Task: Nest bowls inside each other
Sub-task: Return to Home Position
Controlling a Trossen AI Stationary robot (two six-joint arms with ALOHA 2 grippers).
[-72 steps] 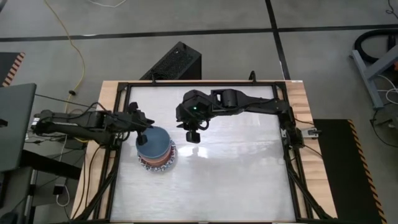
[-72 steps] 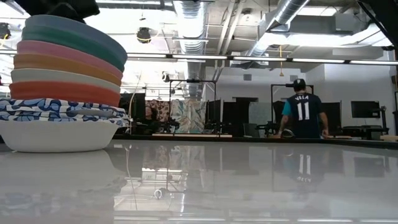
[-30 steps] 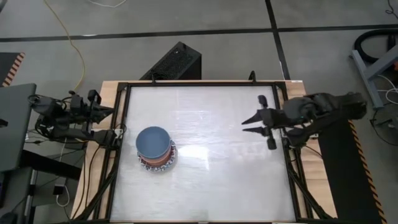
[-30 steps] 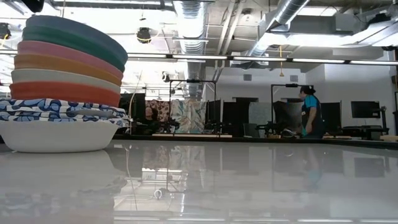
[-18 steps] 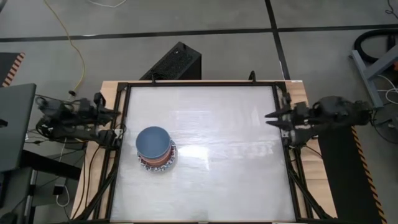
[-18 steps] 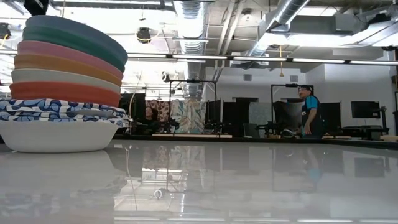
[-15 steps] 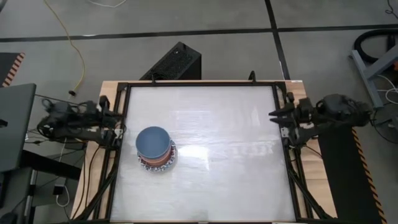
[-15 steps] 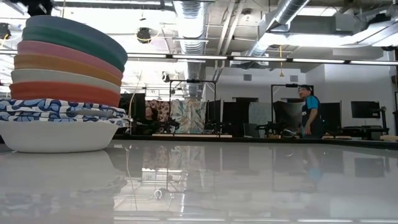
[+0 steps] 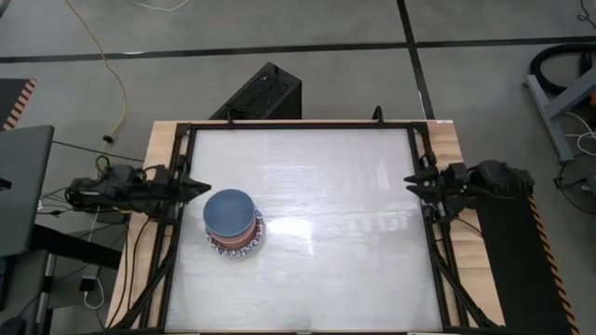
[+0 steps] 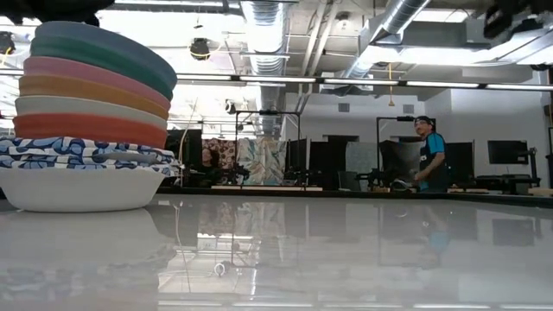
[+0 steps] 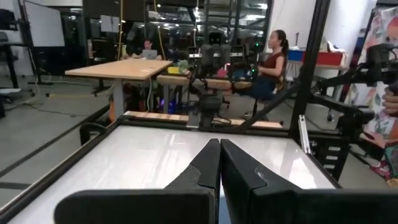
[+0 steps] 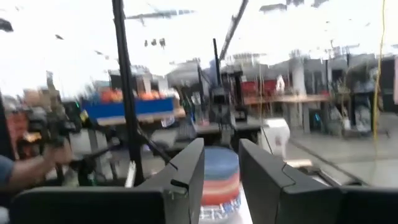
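Well, left end effector (image 9: pixel 200 187) hangs at the table's (image 9: pixel 354 270) left edge, fingers pressed together, empty; right end effector (image 9: pixel 410 180) at the right edge, fingers apart, empty. One upright stack of bowls (image 9: pixel 232 221) sits near the left one, openings up: blue, green, pink, orange, beige, red, then blue-patterned white ones.

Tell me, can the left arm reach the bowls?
Probably yes: the left gripper sits close beside the pile of bowls with nothing between them, though its fingers are shut.
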